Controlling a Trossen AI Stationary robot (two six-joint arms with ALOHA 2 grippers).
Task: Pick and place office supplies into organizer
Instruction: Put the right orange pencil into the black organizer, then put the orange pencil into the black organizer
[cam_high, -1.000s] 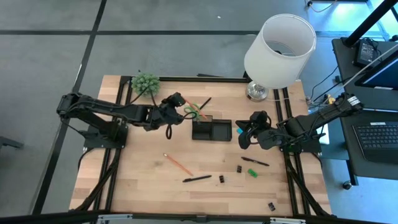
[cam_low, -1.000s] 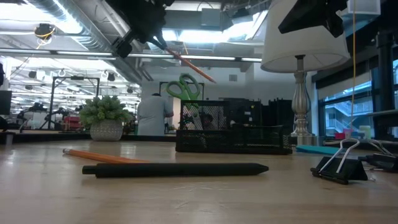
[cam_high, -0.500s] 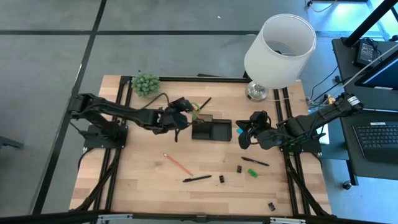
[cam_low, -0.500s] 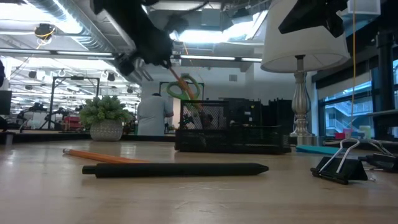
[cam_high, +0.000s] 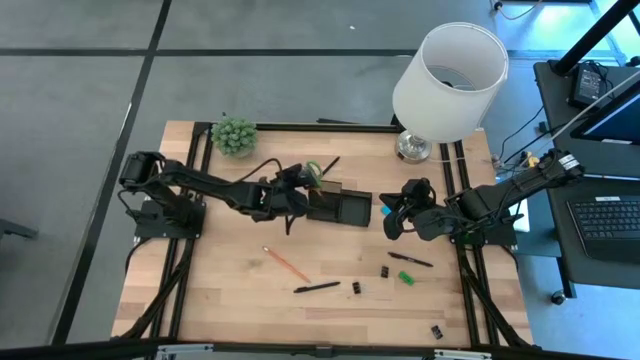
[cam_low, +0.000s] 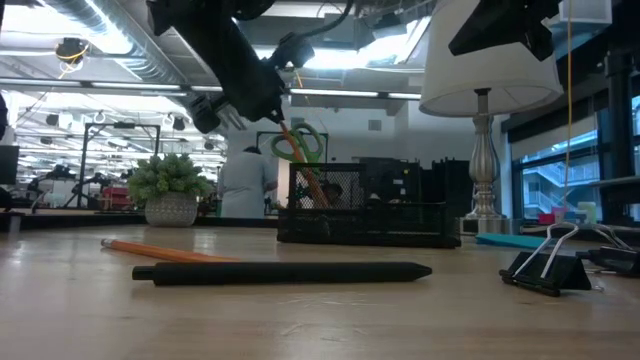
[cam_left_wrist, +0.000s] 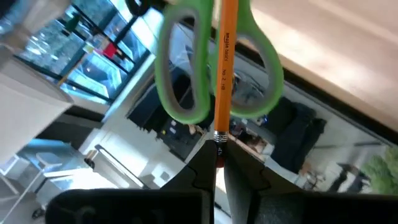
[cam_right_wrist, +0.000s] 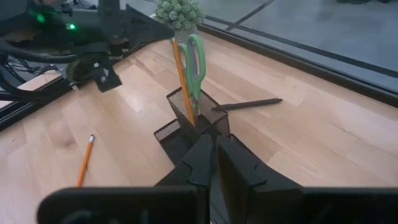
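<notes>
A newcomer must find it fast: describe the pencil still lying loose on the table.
From the lamp, go to the black organizer mid-table, then toward the near edge on the left arm's side. The loose pencil lies flat there, orange, beside a black pen; the other pencil stands in the organizer.

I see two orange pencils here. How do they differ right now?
One pencil stands nearly upright in the black organizer beside the green-handled scissors; the other pencil lies flat on the table.

The standing one is pinched at its top end by the left gripper, fingers shut on it; the lying one is touched by nothing.

Both look like the same orange make.
</notes>
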